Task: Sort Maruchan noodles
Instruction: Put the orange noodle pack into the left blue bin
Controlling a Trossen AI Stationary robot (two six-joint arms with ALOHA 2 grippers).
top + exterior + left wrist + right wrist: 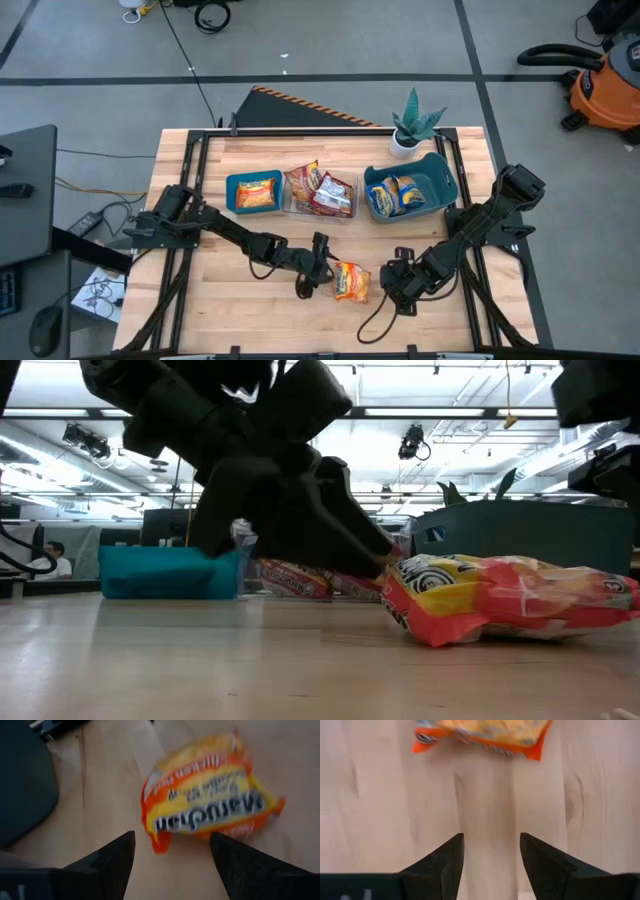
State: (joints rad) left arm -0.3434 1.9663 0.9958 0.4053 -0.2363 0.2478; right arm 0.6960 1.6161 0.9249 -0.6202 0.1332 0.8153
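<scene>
One orange-and-yellow Maruchan packet (351,282) lies flat on the wooden table near its front edge; it fills the right of the low view (500,597) and shows in the left wrist view (210,795) and right wrist view (482,732). My left gripper (318,275) is open just to the packet's left, its fingers (172,865) short of the packet's near corner. My right gripper (392,280) is open just to the packet's right (491,865). Other packets lie in bins: orange in the blue bin (257,193), red in the clear bin (320,190), blue-and-yellow in the teal bin (398,195).
Three bins stand in a row across the table's middle: blue (232,190), clear (288,205), teal (445,180). A potted plant (412,125) stands at the far edge behind the teal bin. A person (50,560) sits in the room behind.
</scene>
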